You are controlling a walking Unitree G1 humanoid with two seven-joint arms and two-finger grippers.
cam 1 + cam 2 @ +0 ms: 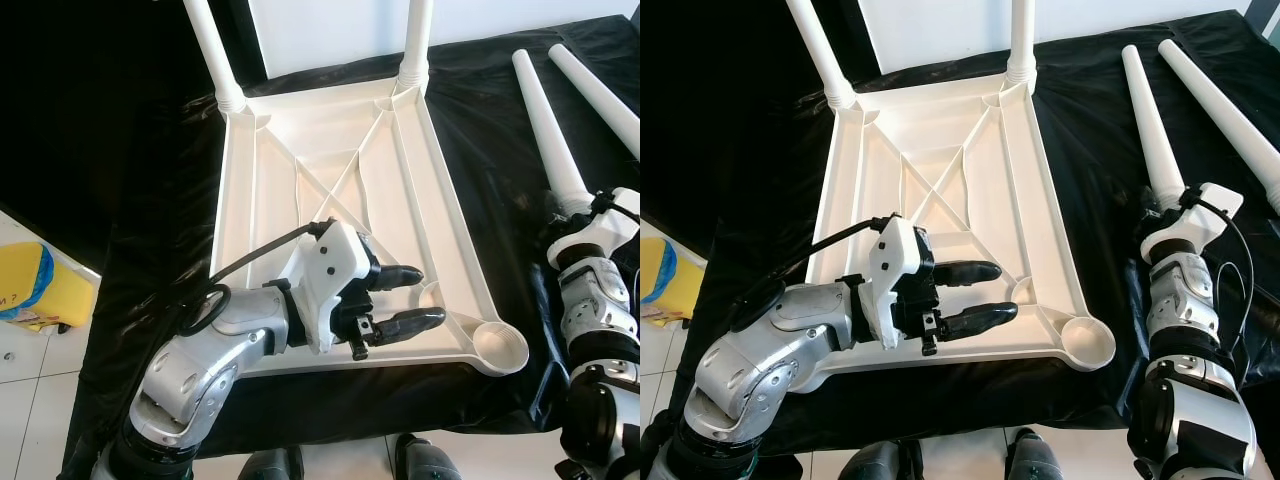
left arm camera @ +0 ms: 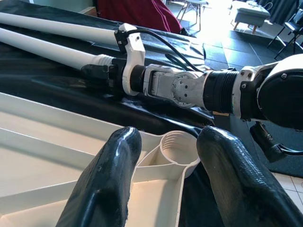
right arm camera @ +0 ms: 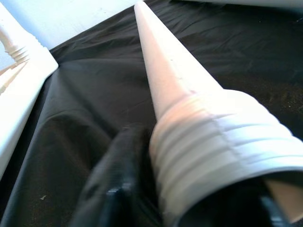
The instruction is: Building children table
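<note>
A white plastic table top (image 1: 232, 200) lies upside down on a black cloth. Two white legs (image 1: 215, 55) (image 1: 417, 40) stand screwed into its far corners. The near right corner socket (image 1: 498, 348) is empty. My left gripper (image 1: 428, 295) hovers open over the near end of the underside, its fingers pointing toward that socket (image 2: 177, 144). Two loose legs lie on the cloth to the right. My right gripper (image 1: 1162, 208) is shut on the thick threaded end (image 3: 222, 142) of the nearer loose leg (image 1: 545, 130). The other loose leg (image 1: 600, 95) lies beside it.
The black cloth (image 1: 150, 230) ends near my feet, with white floor tiles beyond it. A yellow object (image 1: 30, 285) sits on the floor at the left. A white wall rises behind the far legs.
</note>
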